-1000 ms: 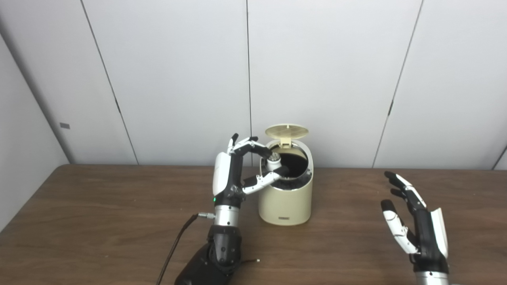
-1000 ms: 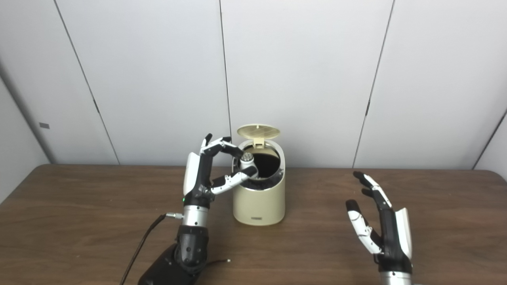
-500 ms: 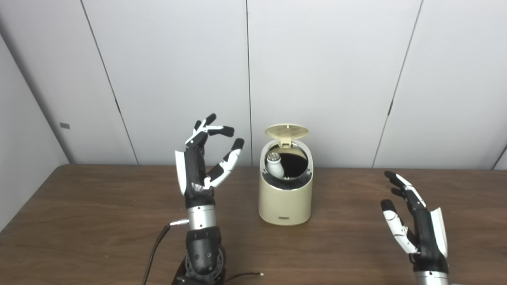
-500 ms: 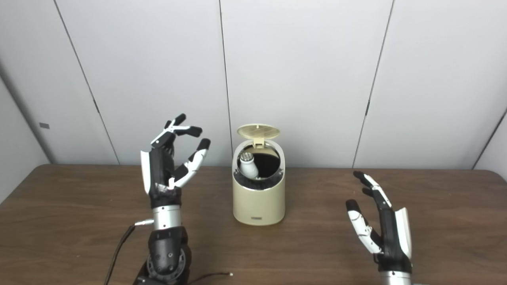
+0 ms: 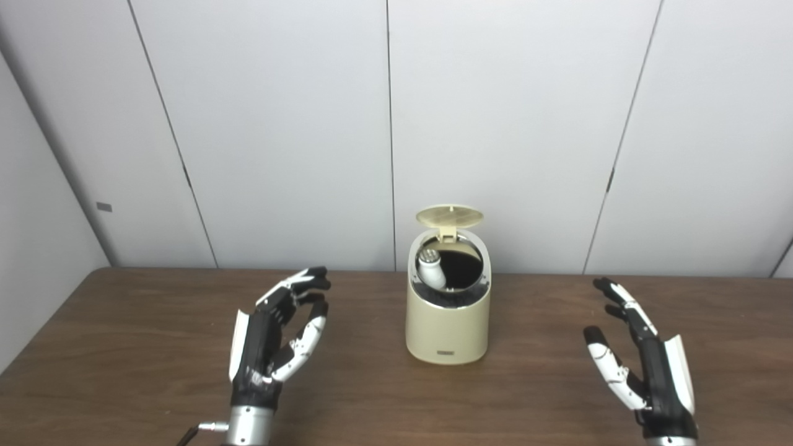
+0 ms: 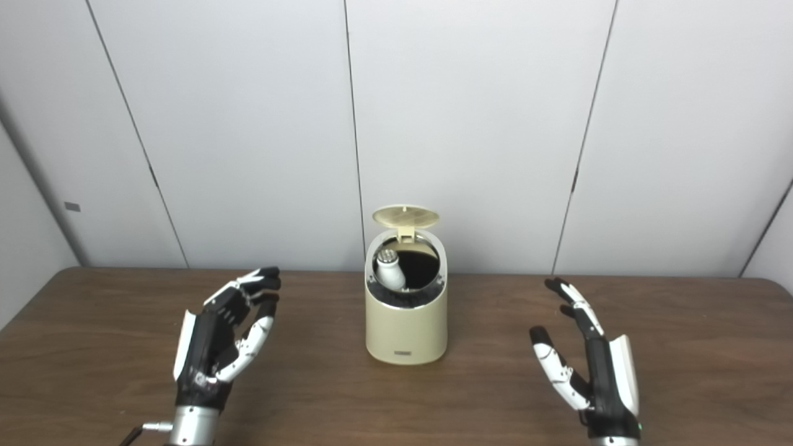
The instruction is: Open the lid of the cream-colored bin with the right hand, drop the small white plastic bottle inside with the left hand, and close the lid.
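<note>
The cream-colored bin (image 5: 447, 325) stands at the middle of the brown table, its round lid (image 5: 449, 215) tipped up and open at the back. The small white plastic bottle (image 5: 430, 270) leans inside the opening against the left rim, its top showing. It also shows in the right eye view (image 6: 390, 270). My left hand (image 5: 276, 341) is open and empty, low over the table to the left of the bin. My right hand (image 5: 638, 359) is open and empty, to the right of the bin, palm facing left.
The wooden table (image 5: 124, 347) runs the full width, with its far edge against grey wall panels (image 5: 279, 124). Bare tabletop lies between each hand and the bin.
My left hand let go of the bottle in the bin, drew back to the left and came down near the table. The view has shifted a little. The right hand stays where it was.
</note>
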Controlling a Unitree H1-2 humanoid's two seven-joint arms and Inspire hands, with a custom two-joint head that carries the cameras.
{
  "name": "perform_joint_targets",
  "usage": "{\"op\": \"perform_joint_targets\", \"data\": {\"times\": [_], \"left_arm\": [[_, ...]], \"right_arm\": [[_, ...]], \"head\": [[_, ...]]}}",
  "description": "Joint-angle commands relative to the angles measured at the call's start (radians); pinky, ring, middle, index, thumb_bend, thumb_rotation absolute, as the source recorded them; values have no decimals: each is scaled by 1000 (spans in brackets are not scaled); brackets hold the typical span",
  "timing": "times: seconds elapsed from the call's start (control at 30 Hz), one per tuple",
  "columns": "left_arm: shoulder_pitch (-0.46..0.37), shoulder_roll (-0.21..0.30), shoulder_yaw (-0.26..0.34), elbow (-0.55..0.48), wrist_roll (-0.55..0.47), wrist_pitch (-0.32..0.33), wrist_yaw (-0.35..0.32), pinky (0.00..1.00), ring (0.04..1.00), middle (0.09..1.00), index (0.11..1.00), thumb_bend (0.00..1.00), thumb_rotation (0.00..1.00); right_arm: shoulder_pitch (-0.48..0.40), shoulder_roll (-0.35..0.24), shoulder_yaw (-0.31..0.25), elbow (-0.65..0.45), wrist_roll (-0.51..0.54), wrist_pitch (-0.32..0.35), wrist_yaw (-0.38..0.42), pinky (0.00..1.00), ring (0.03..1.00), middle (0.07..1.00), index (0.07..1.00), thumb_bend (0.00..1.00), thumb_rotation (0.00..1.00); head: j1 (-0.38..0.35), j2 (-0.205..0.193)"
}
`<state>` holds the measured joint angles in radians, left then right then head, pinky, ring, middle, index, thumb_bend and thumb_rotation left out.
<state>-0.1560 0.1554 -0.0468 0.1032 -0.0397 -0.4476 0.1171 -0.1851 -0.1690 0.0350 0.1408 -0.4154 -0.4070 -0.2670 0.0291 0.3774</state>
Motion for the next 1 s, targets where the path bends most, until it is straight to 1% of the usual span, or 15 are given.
{"op": "perform_joint_targets", "data": {"times": [0.0,0.07,0.1,0.13,0.17,0.27,0.33,0.43,0.53,0.63,0.77,0.9,0.97], "left_arm": [[-14,0,14,-8,-7,-22,-43,731,818,820,785,331,849],[9,-4,25,-2,-4,-22,-64,730,824,824,791,351,881],[18,-6,30,1,-3,-22,-76,731,827,826,793,356,889],[23,-10,35,3,-3,-22,-86,736,828,829,798,345,892],[25,-15,40,4,-2,-22,-95,746,831,832,802,316,894],[34,-29,56,5,4,-22,-107,762,836,838,808,299,891],[39,-33,62,9,21,-22,-102,775,841,845,816,298,900],[43,-41,70,11,33,-22,-96,800,851,858,833,285,922],[45,-50,75,8,37,-22,-92,817,860,866,843,288,924],[46,-53,76,3,47,-22,-88,823,862,868,848,287,940],[41,-56,79,5,54,-22,-81,816,854,862,845,283,940],[39,-55,79,8,63,-22,-74,802,847,858,843,274,940],[37,-55,80,9,63,-22,-72,796,842,854,838,276,924]], "right_arm": [[0,5,24,-29,-23,0,24,846,914,930,899,390,812],[-16,-8,36,-80,-42,41,61,877,944,961,941,504,837],[-30,-17,44,-111,-61,66,83,887,954,971,954,543,851],[-49,-26,52,-138,-78,87,104,896,966,984,970,575,872],[-62,-31,56,-156,-90,101,119,907,978,994,981,595,873],[-119,-41,67,-201,-115,148,171,926,994,1000,994,640,864],[-178,-49,78,-230,-145,187,213,948,999,1000,999,663,864],[-246,-52,90,-264,-193,252,257,980,1000,1000,1000,706,900],[-322,-50,110,-279,-249,307,288,982,1000,993,968,741,977],[-369,-49,127,-275,-274,326,304,987,1000,986,953,771,998],[-436,-45,153,-260,-308,353,334,999,1000,986,949,815,986],[-484,-37,183,-260,-351,400,378,1000,1000,999,967,846,989],[-506,-36,202,-254,-375,416,396,1000,1000,1000,971,866,998]], "head": [[-2,0],[-6,-3],[-10,-4],[-10,-4],[-10,-4],[-20,-6],[-24,-1],[-31,0],[-33,3],[-34,5],[-36,6],[-35,7],[-35,7]]}}
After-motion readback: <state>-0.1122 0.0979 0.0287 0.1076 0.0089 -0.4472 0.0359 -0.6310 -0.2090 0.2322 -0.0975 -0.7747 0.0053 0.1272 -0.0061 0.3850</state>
